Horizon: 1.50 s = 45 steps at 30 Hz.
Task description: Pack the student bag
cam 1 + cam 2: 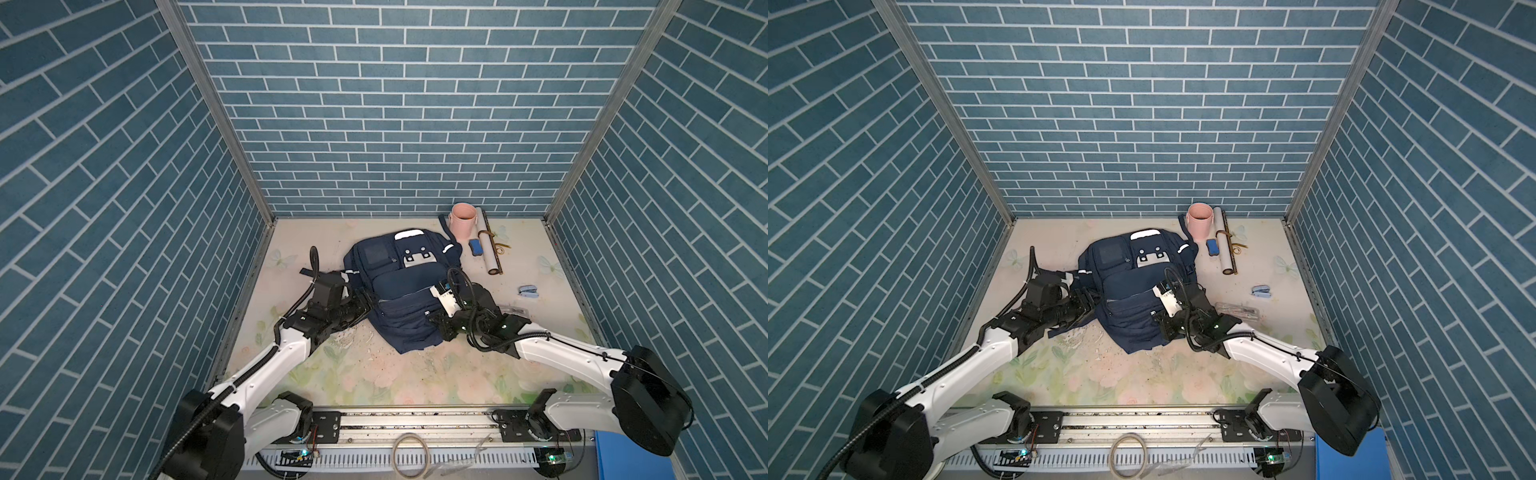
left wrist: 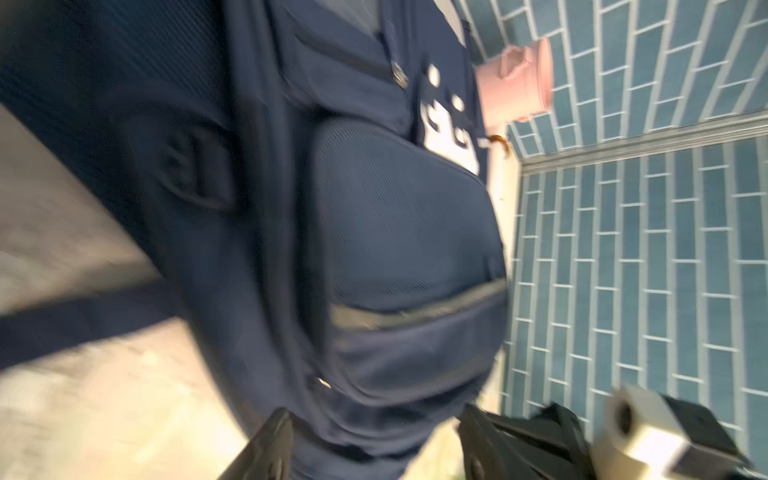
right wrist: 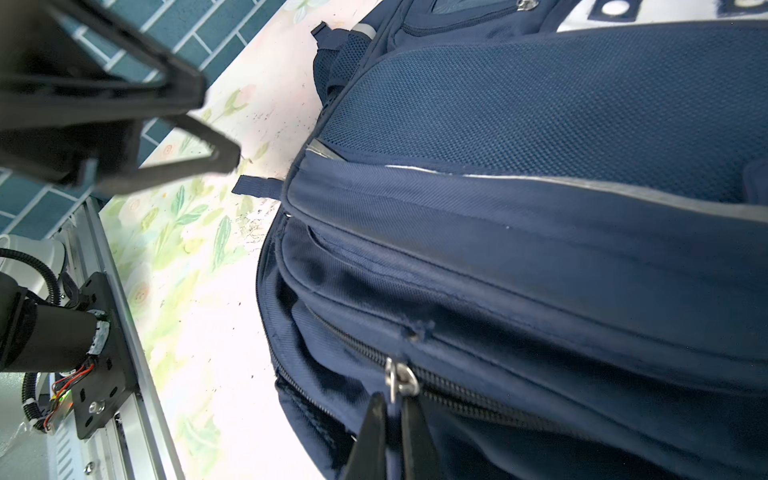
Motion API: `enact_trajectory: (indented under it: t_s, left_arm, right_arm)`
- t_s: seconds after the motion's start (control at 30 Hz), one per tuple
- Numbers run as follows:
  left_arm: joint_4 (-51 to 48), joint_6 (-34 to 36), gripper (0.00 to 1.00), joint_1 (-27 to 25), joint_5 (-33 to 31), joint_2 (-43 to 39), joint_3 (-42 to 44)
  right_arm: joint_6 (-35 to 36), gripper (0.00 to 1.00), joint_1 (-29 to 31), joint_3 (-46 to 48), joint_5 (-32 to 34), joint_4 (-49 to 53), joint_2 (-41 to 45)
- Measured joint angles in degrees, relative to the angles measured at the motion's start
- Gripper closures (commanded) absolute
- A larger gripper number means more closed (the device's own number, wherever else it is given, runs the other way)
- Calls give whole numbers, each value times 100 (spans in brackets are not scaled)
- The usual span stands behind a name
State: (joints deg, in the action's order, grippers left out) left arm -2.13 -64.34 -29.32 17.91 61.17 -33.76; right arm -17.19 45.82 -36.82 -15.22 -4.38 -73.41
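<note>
Right gripper sits closest to the lens in the right wrist view. Its jaws are pressed together, pinching the small metal zipper pull on a zip of the student bag, a large navy-blue fabric backpack with grey reflective strips and a white patch with dark dots.

Left gripper: jaws stand well apart, and one black finger shows on each side of the bag's fabric edge. No clamp on the fabric is visible. That view is blurred.

Poses, both top views:
- right gripper is at the bag's near right corner. The wrist is low over the table and the white forearm runs back to the right, with the elbow raised near the right wall.
- left gripper is against the bag's left side. The wrist is roughly level and the white forearm slopes down toward the near left base.
- both bases are bolted to the aluminium rail along the near edge.

The bag lies front-up in the middle of the floral-print tabletop, its top toward the back wall.

Behind it to the right, near the back wall, are a pink cylindrical cup, a rolled whitish paper tube and a small blue eraser block between them. All are apart from both grippers.
</note>
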Motion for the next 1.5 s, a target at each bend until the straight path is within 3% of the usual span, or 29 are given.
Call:
enact_trajectory:
  t_s: [0.2,0.3,0.73,0.97,1.13,1.5]
  left_arm:
    - [960,-1285,34,-1241,-892,188,389]
    - [1338,-1733,34,-1491,-1217,481,531]
    - [2232,-2520,35,-1980,-1904,1351,426]
    - [2041,-2977,35,-2686,-2553,673,369]
    - [2238,-3311,34,-2793,-3069,354,446]
    - [3480,-3915,34,-2804,-3086,1615,752]
  right_arm:
    - [-57,100,17,11,70,-96,2]
    - [-59,100,33,92,111,-199,37]
    - [-57,100,37,271,203,-319,151]
    - [-59,100,44,271,382,-341,151]
    - [-55,100,55,348,457,-435,256]
    - [-46,100,57,586,470,-595,501]
